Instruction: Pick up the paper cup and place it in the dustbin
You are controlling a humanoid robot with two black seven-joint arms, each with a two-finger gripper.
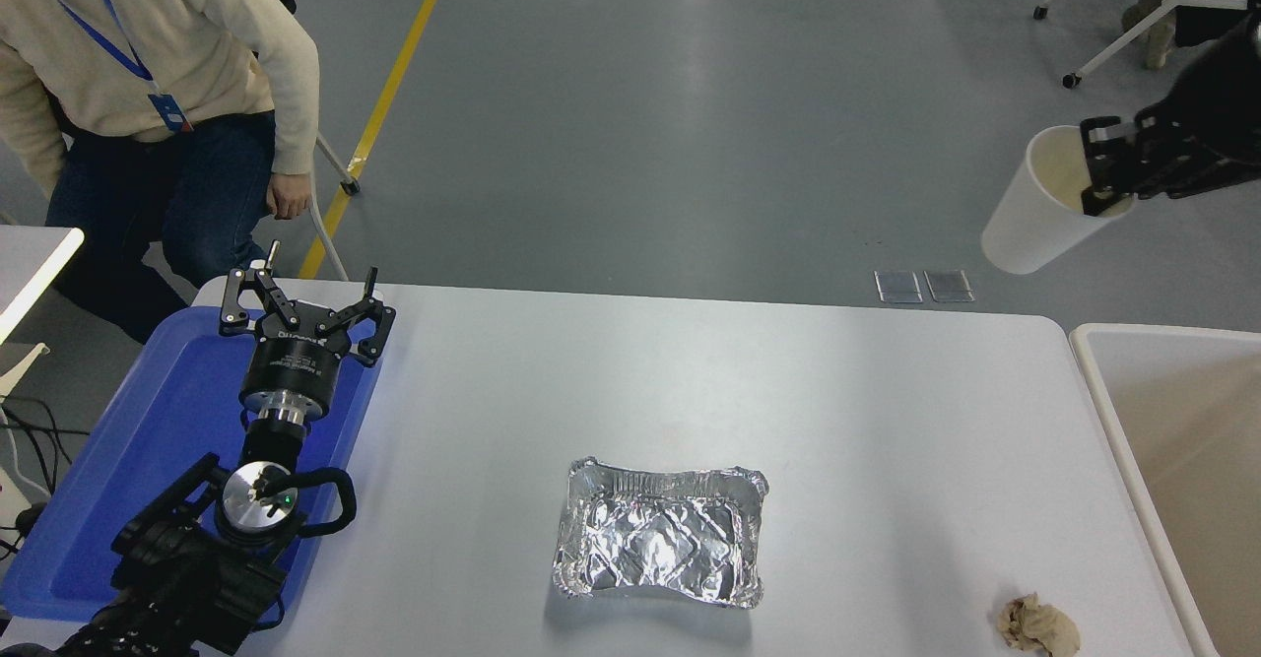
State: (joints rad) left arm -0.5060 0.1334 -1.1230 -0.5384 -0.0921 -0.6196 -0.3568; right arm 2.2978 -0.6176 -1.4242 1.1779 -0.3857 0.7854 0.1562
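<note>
The white paper cup (1036,214) hangs tilted in the air beyond the table's far right corner, its cream inside facing up and right. My right gripper (1105,169) comes in from the right edge and is shut on the cup's rim, one finger inside the mouth. The dustbin (1103,391), with a thick white rim and beige inside, stands against the table's right side, below and slightly right of the cup. My left gripper (303,304) stays parked over the blue tray at the lower left, fingers spread open and holding nothing.
A crinkled foil tray (658,534) sits on the white table at front centre. A crumpled brown paper wad (1034,624) lies near the front right corner. The blue tray (128,460) fills the left edge. A person in a cream sweater sits at the top left.
</note>
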